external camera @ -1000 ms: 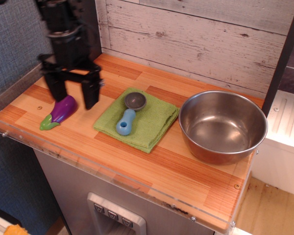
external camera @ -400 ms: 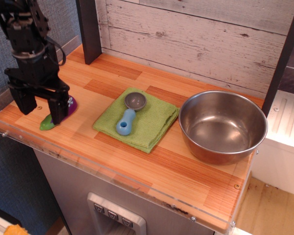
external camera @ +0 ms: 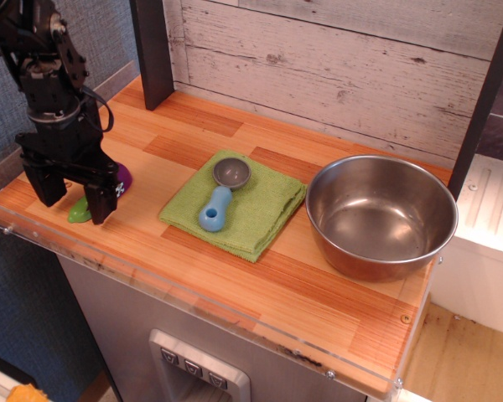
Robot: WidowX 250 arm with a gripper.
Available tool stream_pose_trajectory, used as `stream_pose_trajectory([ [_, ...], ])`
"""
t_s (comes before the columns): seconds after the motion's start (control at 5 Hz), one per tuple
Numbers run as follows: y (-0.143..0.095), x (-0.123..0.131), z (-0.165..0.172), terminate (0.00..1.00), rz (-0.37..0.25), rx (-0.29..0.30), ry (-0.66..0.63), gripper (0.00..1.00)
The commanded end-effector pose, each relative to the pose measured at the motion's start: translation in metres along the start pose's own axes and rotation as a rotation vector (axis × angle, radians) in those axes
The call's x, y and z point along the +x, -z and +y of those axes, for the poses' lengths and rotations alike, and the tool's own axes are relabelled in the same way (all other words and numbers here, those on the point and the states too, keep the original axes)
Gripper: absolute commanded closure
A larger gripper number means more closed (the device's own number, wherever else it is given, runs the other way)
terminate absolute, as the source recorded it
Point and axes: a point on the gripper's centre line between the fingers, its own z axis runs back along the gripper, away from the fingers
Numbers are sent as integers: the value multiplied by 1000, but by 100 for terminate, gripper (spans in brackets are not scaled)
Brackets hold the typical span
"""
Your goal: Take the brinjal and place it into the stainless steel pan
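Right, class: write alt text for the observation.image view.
A black gripper, jaws open, straddles a purple brinjal at the left end of a wooden counter. A scoop lies on a green cloth; right of it, an empty steel pan.

Purple brinjal [external camera: 120,177] lies far from steel pan [external camera: 381,216]

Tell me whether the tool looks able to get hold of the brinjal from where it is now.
Probably yes. The tool is open, with its fingers standing on either side of the brinjal, which lies on the wooden counter. Nothing else crowds it; the green cloth sits apart to the right.
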Motion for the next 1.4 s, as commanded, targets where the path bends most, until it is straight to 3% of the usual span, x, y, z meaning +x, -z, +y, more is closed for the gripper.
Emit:
stream_pose_trajectory([
  [0.0,10,7,5,0,5,-1,-17,0],
  [0.2,13,5,5,0,0,-16,-29,100],
  [0.6,8,4,3,0,-10,-33,-24,100],
  [0.8,-14,10,2,0,-45,-25,-31,100],
  [1.2,-89,33,-20,0,-129,-44,-85,100],
])
